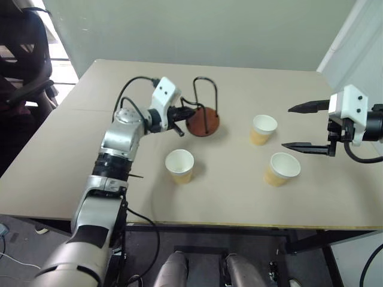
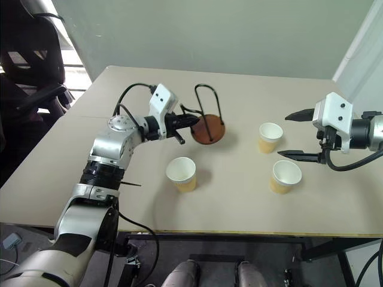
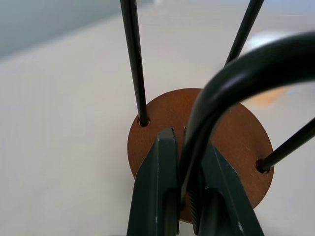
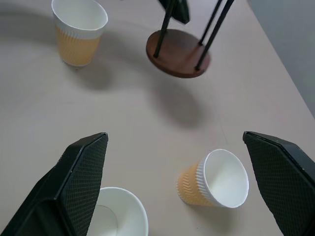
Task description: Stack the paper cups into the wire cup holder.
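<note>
Left hand (image 1: 187, 112): fingers clamped on one black wire loop of the wire cup holder (image 1: 203, 121); the left wrist view shows the wire pinched between the two pads just above the disc.
Holder placement: tilted, with the reddish-brown disc lifted at one edge; the right wrist view shows its shadow lying apart from the base, so it appears raised off the counter (image 1: 72, 149). Probable reason: the holder is being shifted to a more convenient spot before any cup goes in.
Holder axis: long axis runs from disc to loop tops; it leans toward the far edge of the counter, not plumb.
Right hand (image 1: 309, 127): fingers wide apart, holding nothing, hovering near the two right-side cups; likely waiting its turn.
Paper cups: three, all upright on the counter, mouths up, none stacked. Near cup (image 1: 179, 165) sits just in front of the holder; far right cup (image 1: 262, 130) and near right cup (image 1: 281, 168) stand close together, apart from the holder.
Cup axis: vertical, rim uppermost, taper downward.
</note>
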{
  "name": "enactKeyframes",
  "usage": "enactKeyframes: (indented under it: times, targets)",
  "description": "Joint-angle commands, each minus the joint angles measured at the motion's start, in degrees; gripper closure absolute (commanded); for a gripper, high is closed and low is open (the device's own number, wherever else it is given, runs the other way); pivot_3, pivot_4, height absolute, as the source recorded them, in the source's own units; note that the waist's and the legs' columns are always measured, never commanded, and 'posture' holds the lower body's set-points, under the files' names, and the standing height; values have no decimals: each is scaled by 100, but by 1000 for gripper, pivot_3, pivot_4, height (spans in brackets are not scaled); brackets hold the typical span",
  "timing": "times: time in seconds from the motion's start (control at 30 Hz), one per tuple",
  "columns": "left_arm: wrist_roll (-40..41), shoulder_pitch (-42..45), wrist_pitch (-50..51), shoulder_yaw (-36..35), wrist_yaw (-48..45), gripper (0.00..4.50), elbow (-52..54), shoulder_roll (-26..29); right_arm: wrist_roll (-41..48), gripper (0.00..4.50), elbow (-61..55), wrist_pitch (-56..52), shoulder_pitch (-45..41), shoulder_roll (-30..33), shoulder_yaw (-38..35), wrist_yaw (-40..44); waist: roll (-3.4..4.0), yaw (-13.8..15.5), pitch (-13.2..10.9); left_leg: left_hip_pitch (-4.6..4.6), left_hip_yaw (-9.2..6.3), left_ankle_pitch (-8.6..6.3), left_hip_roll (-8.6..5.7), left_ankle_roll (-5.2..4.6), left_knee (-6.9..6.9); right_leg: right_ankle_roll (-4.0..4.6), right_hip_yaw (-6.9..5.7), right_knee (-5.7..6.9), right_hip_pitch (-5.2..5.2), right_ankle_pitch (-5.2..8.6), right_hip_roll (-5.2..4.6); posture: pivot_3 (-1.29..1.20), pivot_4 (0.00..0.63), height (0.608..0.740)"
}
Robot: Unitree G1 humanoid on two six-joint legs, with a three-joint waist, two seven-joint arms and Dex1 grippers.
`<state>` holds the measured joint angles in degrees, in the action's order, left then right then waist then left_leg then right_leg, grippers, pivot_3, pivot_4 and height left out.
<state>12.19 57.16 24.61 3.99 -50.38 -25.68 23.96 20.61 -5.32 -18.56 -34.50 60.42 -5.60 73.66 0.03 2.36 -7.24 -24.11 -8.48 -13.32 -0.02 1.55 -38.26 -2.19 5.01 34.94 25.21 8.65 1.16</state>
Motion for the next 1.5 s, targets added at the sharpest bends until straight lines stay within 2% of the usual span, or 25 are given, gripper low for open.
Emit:
enactKeyframes:
  times: [0.03, 0.27, 0.47, 0.73, 0.87, 0.97, 1.07, 1.17, 1.5]
  targets:
    - [405, 295, 165, -28, -548, 4470, 587, -58, 93, 0, -211, 48, 15, 119, -318, -96, 0, -1, 0, -1, 2, -1, -2, -2, 0, -3, 0, -2, 0, -1, -3, 0, 150, 740]
    - [797, -85, 732, 590, -1945, 4470, 1897, 479, 92, 0, -260, 41, 122, 205, -450, -168, 0, -4, 0, 0, 12, -10, -2, -17, 0, -14, 2, -2, 0, 2, -9, 0, 150, 740]
    - [788, -232, 798, 951, -2233, 4470, 2552, 640, 77, 0, -284, 44, 213, 228, -522, -234, 0, 2, 0, -4, 9, -7, -4, -23, -14, -6, 2, 1, 0, 8, -13, 0, 150, 740]
    - [1039, -433, 972, 1378, -2847, 4470, 2846, 690, 85, 0, -272, 56, 332, 441, -676, -217, 1, 1, 0, -20, 12, -6, -13, -30, -50, 4, 10, 1, -1, 13, -24, 0, 150, 740]
    - [882, -495, 804, 1572, -3068, 4470, 2695, 743, 110, 0, -244, 75, 445, 603, -917, -166, 1, 5, 0, -21, 10, -7, -13, -31, -50, 4, 9, 2, -1, 13, -24, 0, 150, 740]
    - [741, -505, 629, 1731, -3224, 4470, 2529, 754, 666, 0, -554, -134, 877, 788, -1620, 300, 3, 36, -1, -28, 9, -7, -14, -32, -52, 1, 8, -1, 0, 15, -27, 0, 150, 740]
    - [633, -508, 445, 1838, -3387, 4470, 2408, 793, 1263, 0, -1329, -680, 1834, 889, -2502, 937, 3, 55, -1, -38, 10, -15, -17, -38, -54, -1, 7, -2, 3, 33, -27, 0, 150, 740]
    - [557, -508, 285, 1911, -3585, 4470, 2277, 851, 1676, 0, -1824, -1140, 2284, 997, -3065, 1137, 4, 57, -1, -46, 13, -32, -16, -39, -70, 3, 2, -2, 4, 47, -24, 0, 150, 740]
    - [-59, -363, -464, 2186, -3568, 4470, 1433, 451, 2098, 0, -2259, -1470, 2272, 933, -3113, 518, 6, 54, -2, -44, 15, -34, -22, -47, -88, 2, 14, 5, -1, 46, -27, 0, 150, 740]
